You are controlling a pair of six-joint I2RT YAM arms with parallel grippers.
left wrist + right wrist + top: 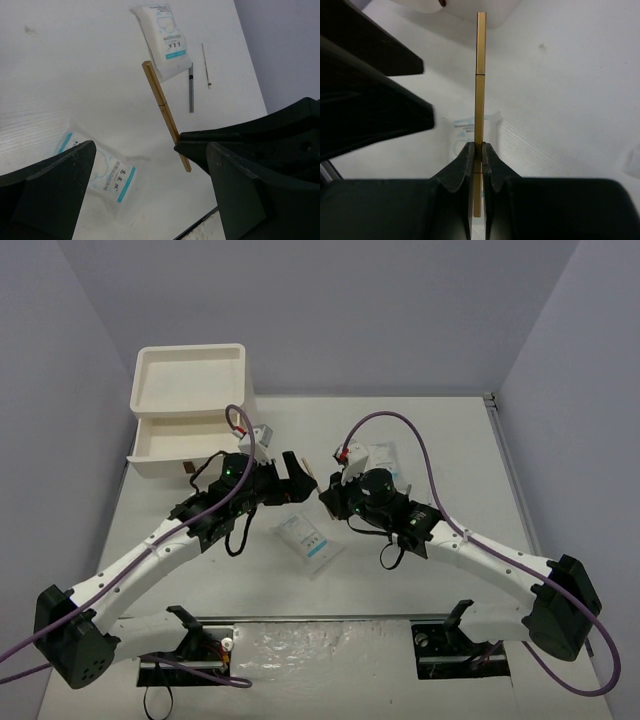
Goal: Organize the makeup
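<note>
My right gripper is shut on a thin gold-brown stick and holds it above the table. In the left wrist view the stick hangs slanted between my left gripper's open jaws, close to its right finger, with no grip on it. One white packet with blue print lies below the left gripper; it also shows in the top view. A second packet lies farther off. A thin black spiral brush and a thin white stick lie beside it. In the top view the left gripper and right gripper meet mid-table.
The big white drawer box stands at the back left with a drawer pulled out; its base shows in the right wrist view. The table's right edge runs close to the brush and the white stick.
</note>
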